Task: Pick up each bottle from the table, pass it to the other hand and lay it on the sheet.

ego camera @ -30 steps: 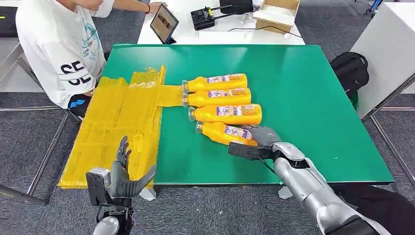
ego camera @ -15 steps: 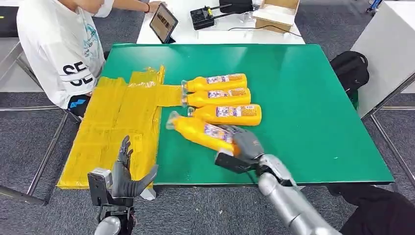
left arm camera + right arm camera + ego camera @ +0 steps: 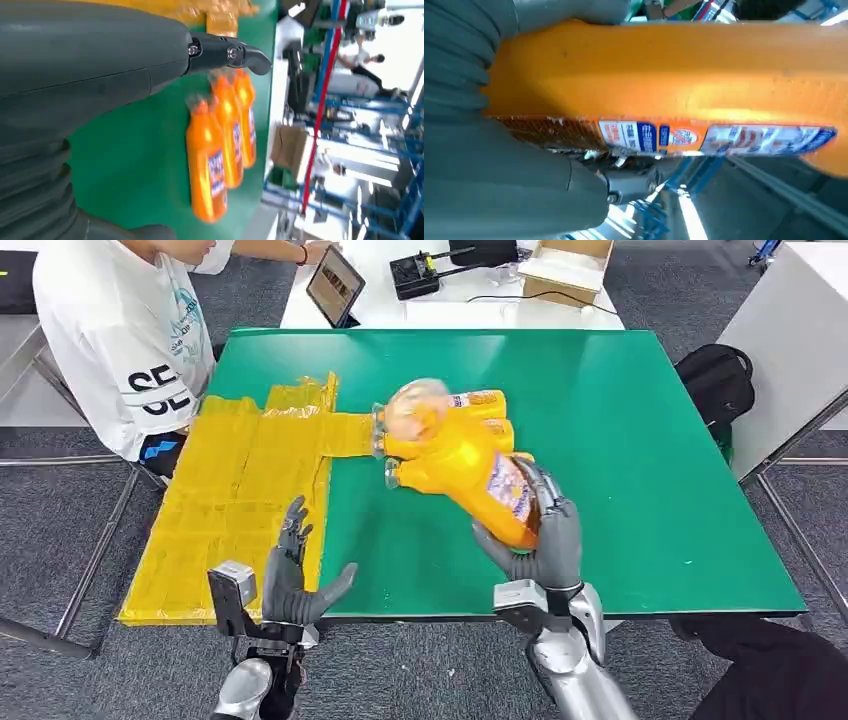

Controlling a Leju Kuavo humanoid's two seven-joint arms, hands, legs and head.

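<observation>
Head view: the right hand (image 3: 535,540) grips the lifted orange bottle (image 3: 470,455) by its base, so swing its neck squarely between the waiting left hand's (image 3: 295,585) spread fingers before letting go.

an orange bottle (image 3: 478,465) is showing a white, blue and red label in the dark grey right hand (image 3: 545,540). three more orange bottles (image 3: 220,150) with matching labels are lying on the bright green table (image 3: 620,440). a crinkled yellow sheet (image 3: 235,490) is glowing beside them. the grey left hand (image 3: 290,580) is rising from a silver arm. a person (image 3: 120,330) is wearing a white shirt with black lettering.
</observation>
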